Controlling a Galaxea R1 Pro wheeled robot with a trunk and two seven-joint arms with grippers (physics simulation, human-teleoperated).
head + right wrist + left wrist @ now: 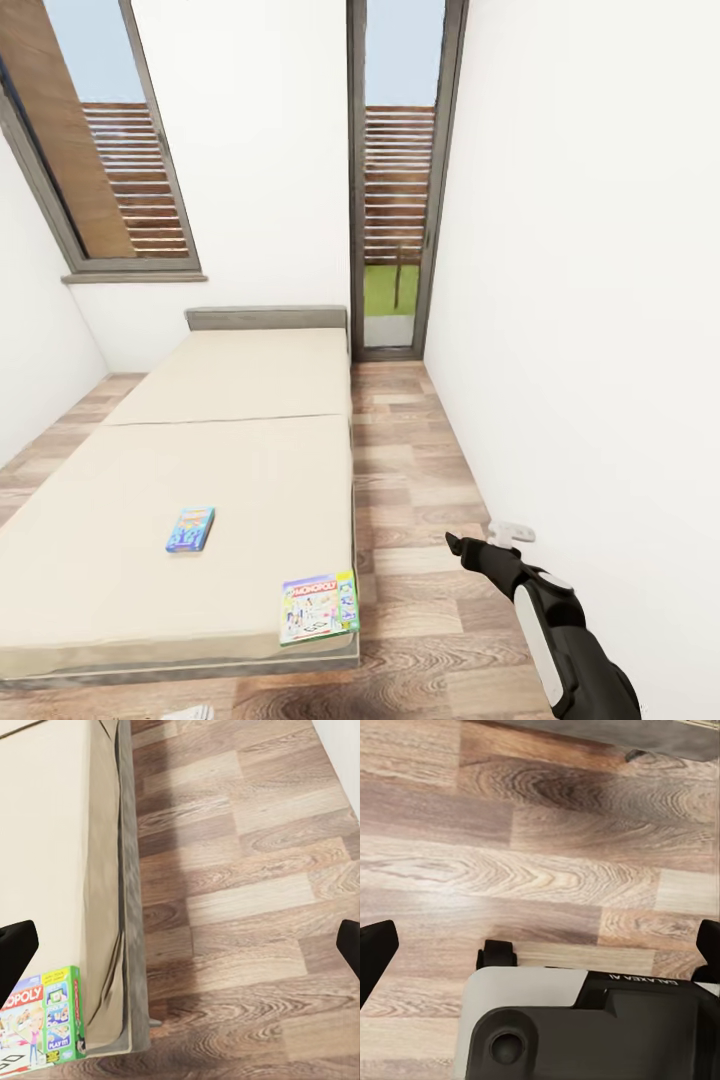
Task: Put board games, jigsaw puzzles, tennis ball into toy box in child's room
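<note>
Green-edged flat board game on beige mattress

A wood-plank floor in mixed brown and pale tones runs along the room and shows close up in both wrist views, its grain plain to see. Plain white walls close the room in on three sides. In the far wall stands a tall, narrow, dark-framed glass door, reaching down to the floor; through it show horizontal wooden slats, blue sky above them and a patch of green grass below. To its left a second dark-framed window sits above a grey sill, with slats and a wooden panel behind the glass.
</note>
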